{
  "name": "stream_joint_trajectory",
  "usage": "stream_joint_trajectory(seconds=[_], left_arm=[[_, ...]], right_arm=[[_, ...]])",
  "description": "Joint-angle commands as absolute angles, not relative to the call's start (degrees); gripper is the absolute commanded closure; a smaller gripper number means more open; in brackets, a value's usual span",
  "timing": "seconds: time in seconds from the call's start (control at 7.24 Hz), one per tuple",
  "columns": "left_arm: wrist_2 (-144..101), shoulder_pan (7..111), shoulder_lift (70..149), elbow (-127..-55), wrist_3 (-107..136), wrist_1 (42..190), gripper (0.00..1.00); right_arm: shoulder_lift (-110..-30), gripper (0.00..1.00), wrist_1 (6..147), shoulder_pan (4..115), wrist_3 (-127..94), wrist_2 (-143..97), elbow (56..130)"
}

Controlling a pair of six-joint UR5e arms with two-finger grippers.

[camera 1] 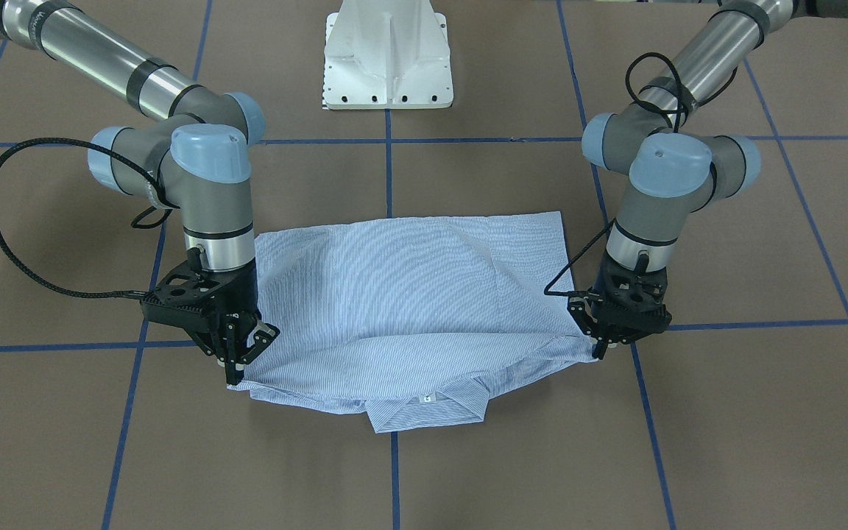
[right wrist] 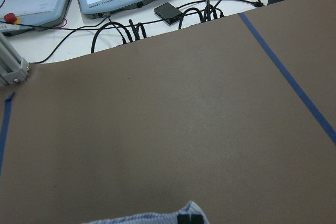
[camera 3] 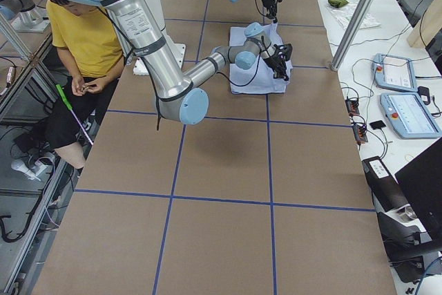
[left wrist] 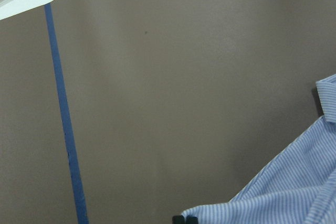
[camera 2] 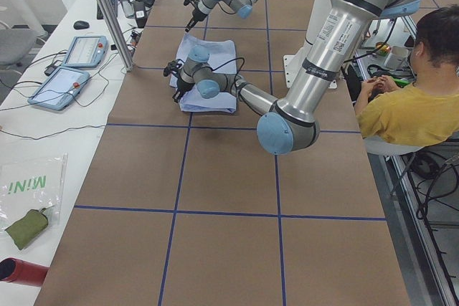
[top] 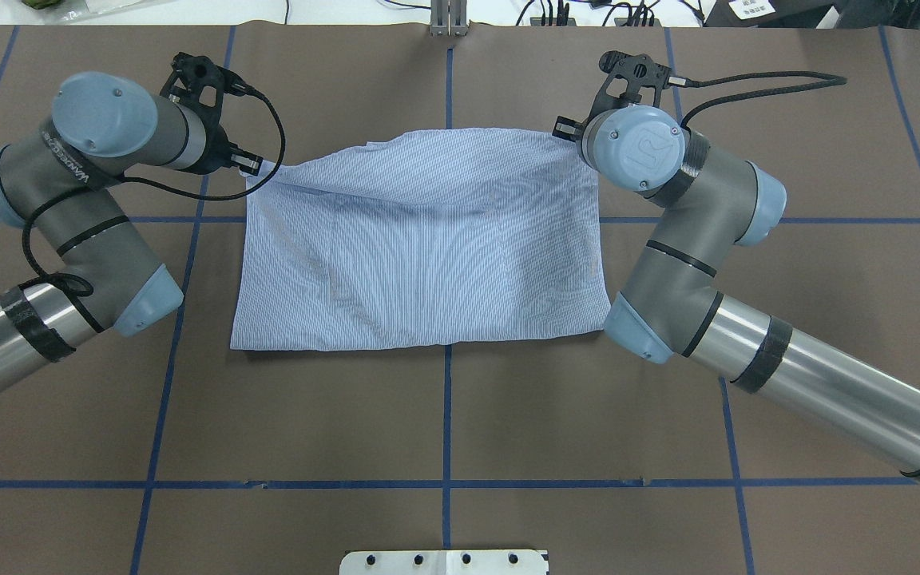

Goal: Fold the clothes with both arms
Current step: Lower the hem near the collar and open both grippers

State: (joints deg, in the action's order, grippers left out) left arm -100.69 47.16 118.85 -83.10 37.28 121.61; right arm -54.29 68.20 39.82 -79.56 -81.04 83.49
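The light blue striped shirt [camera 1: 409, 294] lies partly on the brown table, its far corners held up by both grippers, collar [camera 1: 428, 412] and white neck label [camera 1: 428, 398] at the edge far from the robot. It also shows in the overhead view [top: 428, 255]. My left gripper [camera 1: 602, 352] is shut on the shirt's far corner on its side, seen from above [top: 252, 164] and as striped cloth at the fingertips in the left wrist view [left wrist: 184, 219]. My right gripper [camera 1: 236, 375] is shut on the opposite far corner [top: 564, 128], with cloth at its tip in the right wrist view [right wrist: 190, 217].
The white pedestal base [camera 1: 389, 66] stands at the robot's side of the table. Blue tape lines [top: 447, 415] grid the brown surface. Teach pendants [camera 3: 407, 101] and cables [right wrist: 157, 19] lie beyond the table's far edge. A seated person in yellow [camera 2: 409, 105] is behind the robot.
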Motion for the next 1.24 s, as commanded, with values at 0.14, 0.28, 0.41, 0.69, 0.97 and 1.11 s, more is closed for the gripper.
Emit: stream_joint_trajectory(seconds=[0.14,0.28,0.41,0.69,0.97,1.11], left_arm=[[-106.67,48.16,118.04,-84.98,32.97,121.82,0.0],[-106.7,47.99,116.04,-87.25,33.39,121.99,0.0],[-107.13,47.47,113.49,-90.67,34.01,121.99,0.0],[-108.81,43.1,103.85,-98.05,43.64,128.27,0.0],[-107.33,38.43,97.32,-98.44,50.84,138.92,0.0],[-103.92,35.19,96.6,-98.52,54.19,139.65,0.0]], right_arm=[[-54.4,0.0,67.85,41.22,-76.3,-87.09,84.29],[-54.75,0.0,67.85,41.22,-76.29,-87.1,84.55],[-55.02,0.0,67.85,41.13,-76.64,-86.93,84.72],[-55.37,0.0,67.85,40.43,-77.17,-86.66,86.48],[-55.9,0.0,67.85,40.17,-77.17,-86.49,86.84],[-55.9,0.0,67.85,39.99,-77.34,-86.48,87.1]])
